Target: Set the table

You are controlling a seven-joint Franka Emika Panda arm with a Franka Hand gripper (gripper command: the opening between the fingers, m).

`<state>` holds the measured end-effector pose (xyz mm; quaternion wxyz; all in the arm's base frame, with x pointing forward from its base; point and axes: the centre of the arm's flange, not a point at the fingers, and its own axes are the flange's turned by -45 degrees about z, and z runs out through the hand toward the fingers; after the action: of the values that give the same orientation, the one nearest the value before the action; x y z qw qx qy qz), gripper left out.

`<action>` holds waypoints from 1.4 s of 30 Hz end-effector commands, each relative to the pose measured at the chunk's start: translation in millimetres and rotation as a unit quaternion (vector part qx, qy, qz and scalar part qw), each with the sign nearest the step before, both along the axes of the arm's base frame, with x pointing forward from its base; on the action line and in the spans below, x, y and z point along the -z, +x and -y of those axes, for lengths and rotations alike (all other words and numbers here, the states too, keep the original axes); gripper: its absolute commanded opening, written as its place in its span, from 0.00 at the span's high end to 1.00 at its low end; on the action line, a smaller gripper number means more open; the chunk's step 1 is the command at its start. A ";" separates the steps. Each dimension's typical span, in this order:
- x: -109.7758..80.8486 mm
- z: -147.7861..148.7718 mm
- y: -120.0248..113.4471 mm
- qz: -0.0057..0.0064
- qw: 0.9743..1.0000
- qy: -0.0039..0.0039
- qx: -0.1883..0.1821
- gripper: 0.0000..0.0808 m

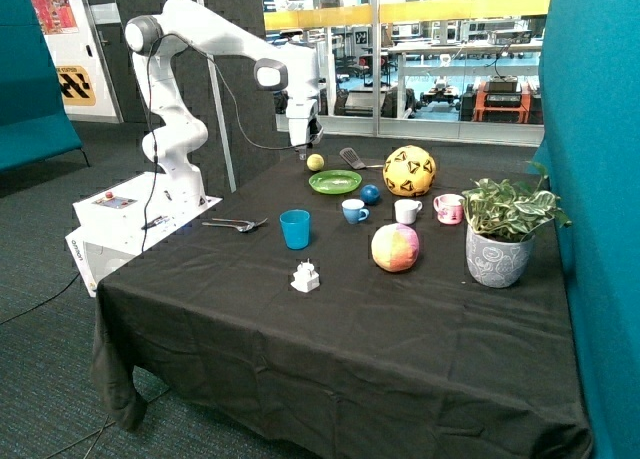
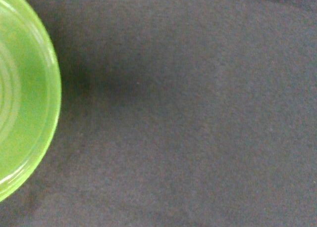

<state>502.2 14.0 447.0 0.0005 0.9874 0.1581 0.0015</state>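
Wrist view: the green plate (image 2: 25,103) lies on the worktop, the pincer (image 1: 303,145) hovering well above; grip empty.

Grey-blue carpet (image 1: 40,249) underfoot, dark cables trailing across it. Teal upholstered panels at both edges: one (image 1: 590,129) tall beside the table, another (image 1: 35,89) low at the far side. Behind, glass partitions (image 1: 440,69) crossed by a yellow band (image 1: 400,11), opening onto a cluttered workshop. Hazard-striped sign (image 1: 76,84) on a white wall.
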 end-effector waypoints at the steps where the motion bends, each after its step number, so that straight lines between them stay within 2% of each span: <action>1: 0.4 -16.1 1.1 -0.002 0.999 0.000 -0.051 0.73; 12: 7.1 -41.9 -1.7 -0.002 0.997 0.000 -0.075 0.71; 20: 21.4 -53.8 -0.3 -0.002 0.997 0.000 -0.077 0.72; 38: 40.4 -84.0 4.5 -0.002 0.995 0.000 -0.104 0.69; 39: 41.8 -86.0 4.8 -0.002 0.994 0.000 -0.106 0.75; 42: 47.0 -92.0 5.6 -0.002 0.994 0.000 -0.112 0.69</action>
<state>504.9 90.7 411.4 -0.0006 0.9670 0.2548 -0.0001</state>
